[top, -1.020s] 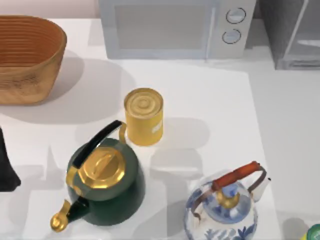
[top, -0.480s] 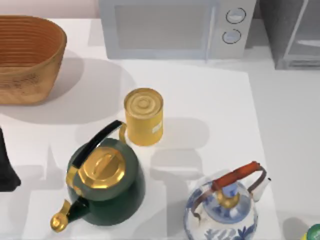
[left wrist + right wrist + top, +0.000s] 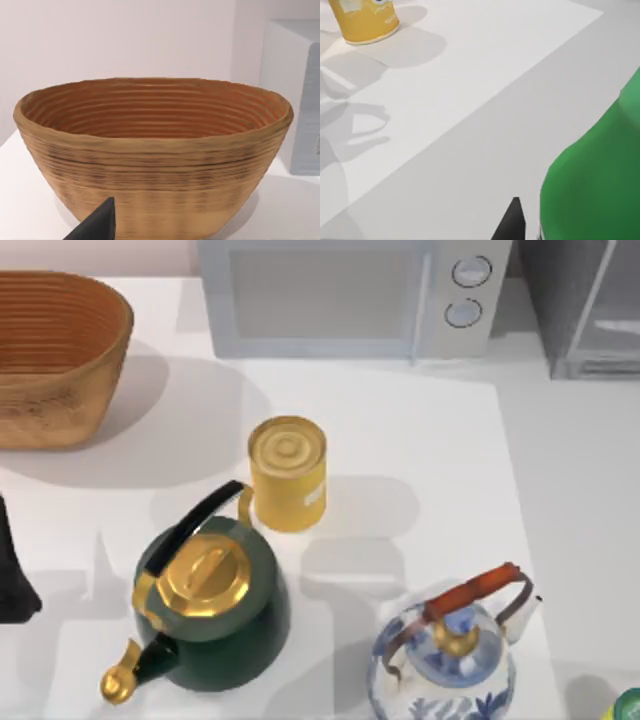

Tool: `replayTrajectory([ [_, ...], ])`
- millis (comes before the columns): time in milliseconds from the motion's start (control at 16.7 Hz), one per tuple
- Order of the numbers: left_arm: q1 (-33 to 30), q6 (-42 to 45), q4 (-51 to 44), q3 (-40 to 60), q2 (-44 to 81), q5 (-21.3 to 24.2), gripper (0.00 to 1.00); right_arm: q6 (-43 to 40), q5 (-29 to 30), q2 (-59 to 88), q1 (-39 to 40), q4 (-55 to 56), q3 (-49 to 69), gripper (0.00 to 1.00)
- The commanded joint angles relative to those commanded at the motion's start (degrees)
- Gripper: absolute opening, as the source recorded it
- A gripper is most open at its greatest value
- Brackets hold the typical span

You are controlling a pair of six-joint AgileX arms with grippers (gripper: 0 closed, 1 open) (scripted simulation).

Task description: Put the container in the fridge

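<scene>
The container is a yellow can (image 3: 288,472) standing upright near the middle of the white mat, just behind the green kettle; the right wrist view also catches the can (image 3: 365,17) farther off. The fridge (image 3: 590,305), dark grey with a pale-framed glass door panel, stands at the back right corner. My left arm is a dark shape (image 3: 12,575) at the table's left edge, and a dark tip of my left gripper (image 3: 97,226) sits in front of the basket. A dark tip of my right gripper (image 3: 512,222) lies close beside a green bottle (image 3: 600,185).
A woven basket (image 3: 55,355) sits at the back left, a white microwave (image 3: 350,295) at the back centre. A dark green kettle with a gold lid (image 3: 205,605) and a blue-and-white kettle (image 3: 450,655) stand at the front. The green bottle's top (image 3: 630,706) is at the front right corner.
</scene>
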Motion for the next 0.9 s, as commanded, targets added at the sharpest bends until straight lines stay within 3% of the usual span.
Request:
replayTrajectory([
  [240, 0.0, 0.0, 0.0, 0.0, 0.0, 0.0, 1.00, -0.5, -0.3, 0.0, -0.3, -0.6, 0.4, 0.01],
  [300, 0.0, 0.0, 0.0, 0.0, 0.0, 0.0, 1.00, -0.4, -0.3, 0.1, -1.8, -1.4, -7.6, 0.01],
  [480, 0.0, 0.0, 0.0, 0.0, 0.0, 0.0, 1.00, 1.4, 0.8, -1.4, -1.0, -1.3, -8.7, 0.01],
  [660, 0.0, 0.0, 0.0, 0.0, 0.0, 0.0, 1.00, 8.6, 5.3, -8.0, 2.7, 0.0, -12.3, 0.01],
  [900, 0.0, 0.0, 0.0, 0.0, 0.0, 0.0, 1.00, 24.9, 16.2, -24.0, 10.9, 5.4, -19.0, 0.01],
])
